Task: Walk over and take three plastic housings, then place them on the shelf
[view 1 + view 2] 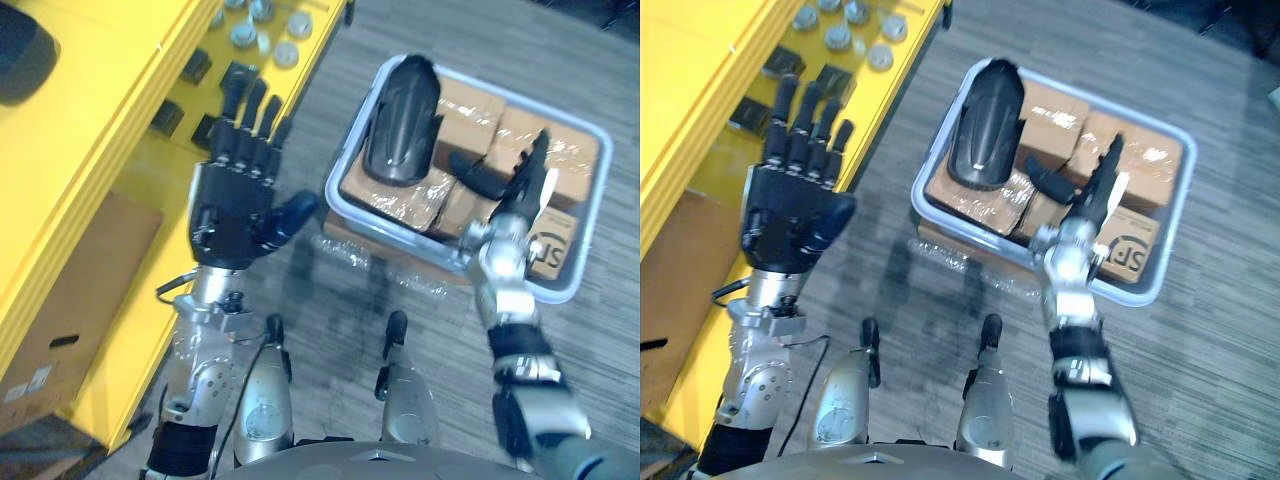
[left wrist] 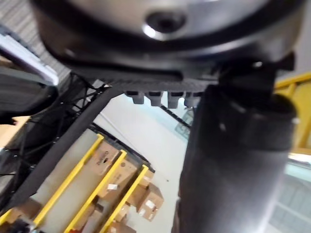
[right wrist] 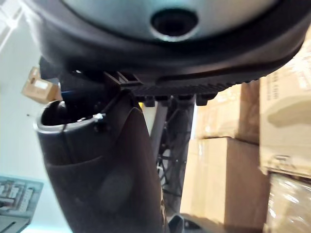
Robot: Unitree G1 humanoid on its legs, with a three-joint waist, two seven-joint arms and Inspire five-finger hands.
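The left hand was held palm-up to the left of the bin, its fingers straight and close together and its thumb standing off to the side. It held nothing and touched nothing. The right hand reached over the near right part of the bin, turned on edge. Its fingers were straight and pressed together, its thumb spread toward the bin's middle, and nothing was in its grasp.

One black plastic housing lay in the far left part of the bin, on top of film-wrapped cardboard boxes that packed the bin's floor. It lay apart from the right hand's thumb.

The bin stood on a film-wrapped cardboard box on grey carpeted floor. A yellow shelf ran along to the left of the bin, carrying small black parts and round silver parts at its far end. A flat cardboard box sat on the shelf's lower level. A strip of clear wrapping showed just beside the bin's near rim.

Between the bin's left rim and the shelf's edge ran a band of bare carpet.
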